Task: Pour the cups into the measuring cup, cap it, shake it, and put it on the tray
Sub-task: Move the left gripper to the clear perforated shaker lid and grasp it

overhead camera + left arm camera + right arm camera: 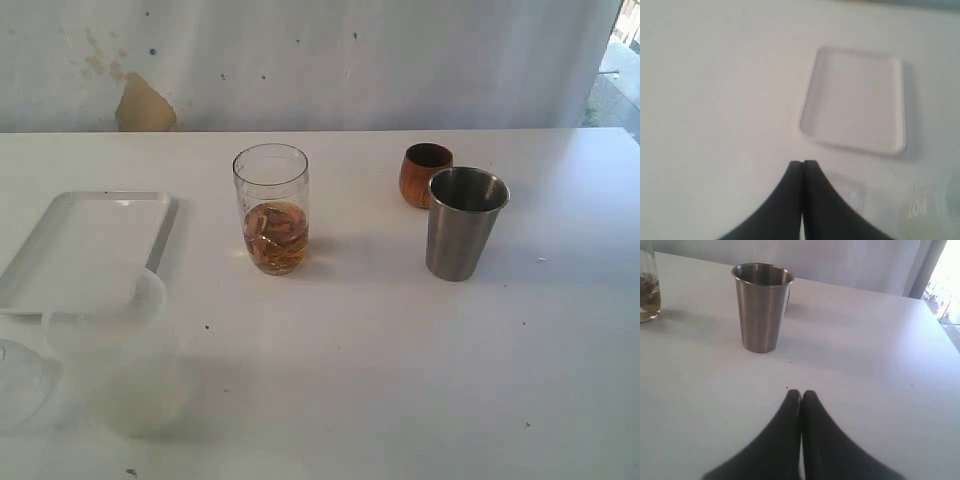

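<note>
- Both tools of mine are clenched tight on nothing: my left gripper (pixel 803 162) hangs above the bare table (pixel 715 100) close to the tray (pixel 855 100), and my right gripper (pixel 801 392) hangs on the near side of the steel tumbler (pixel 763 305).
- A clear drinking glass stands upright mid-table, uncapped, with amber-brown contents in its lower part.
- To its right stands the steel tumbler, upright; the wooden cup (pixel 425 174) sits just beyond it, slightly left. I cannot tell whether they touch.
- At the left the tray lies flat, with a frosted container (pixel 120 350) at its near right corner.
</note>
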Controlling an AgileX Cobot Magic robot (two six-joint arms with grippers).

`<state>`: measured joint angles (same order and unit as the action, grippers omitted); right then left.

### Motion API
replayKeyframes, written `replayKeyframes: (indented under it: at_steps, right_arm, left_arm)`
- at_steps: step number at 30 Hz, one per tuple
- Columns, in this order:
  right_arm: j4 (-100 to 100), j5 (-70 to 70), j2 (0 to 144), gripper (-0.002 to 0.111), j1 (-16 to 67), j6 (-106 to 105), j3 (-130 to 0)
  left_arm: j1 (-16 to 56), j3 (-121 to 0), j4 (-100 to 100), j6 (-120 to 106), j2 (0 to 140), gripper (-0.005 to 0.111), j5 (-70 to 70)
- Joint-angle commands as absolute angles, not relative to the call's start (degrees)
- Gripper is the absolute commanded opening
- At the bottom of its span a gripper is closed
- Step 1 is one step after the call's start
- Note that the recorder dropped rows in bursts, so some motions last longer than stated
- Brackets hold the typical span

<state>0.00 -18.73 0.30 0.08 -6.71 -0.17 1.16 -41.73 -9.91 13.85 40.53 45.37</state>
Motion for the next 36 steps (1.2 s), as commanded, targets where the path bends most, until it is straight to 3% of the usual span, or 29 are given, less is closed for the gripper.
replayKeyframes:
  at_steps: [1, 3, 6, 8, 10, 12, 14, 36]
  right_arm:
    - [0.00, -18.33, 0.00, 0.000, -0.20, -6.67, 0.00]
    - [0.00, -18.33, 0.00, 0.000, -0.20, -6.67, 0.00]
    - [0.00, -18.33, 0.00, 0.000, -0.20, -6.67, 0.00]
    - [0.00, -18.33, 0.00, 0.000, -0.20, -6.67, 0.00]
    - [0.00, -18.33, 0.00, 0.000, -0.20, -6.67, 0.00]
    - [0.00, -18.33, 0.00, 0.000, -0.20, -6.67, 0.00]
    - [0.00, -18.33, 0.00, 0.000, -0.20, -6.67, 0.00]
    - [0.00, -18.33, 0.00, 0.000, -0.20, -6.67, 0.00]
  left_arm:
    - [1.29, -50.56, -4.03, 4.75, 54.41, 0.000, 62.41]
    - [1.29, -53.81, -0.90, 2.47, 62.46, 0.000, 69.27]
    - [1.29, -53.69, 2.74, -0.79, 67.00, 0.000, 68.58]
    - [1.29, -52.77, 6.28, -4.39, 68.91, 0.007, 67.11]
    - [1.29, -51.79, 9.65, -7.02, 70.28, 0.021, 64.92]
    - [1.29, -50.44, 11.34, -10.58, 71.97, 0.052, 61.41]
    - [1.29, -49.91, 10.31, -10.47, 73.24, 0.062, 61.00]
    - [1.29, -45.98, -0.67, -2.90, 79.46, 0.062, 52.05]
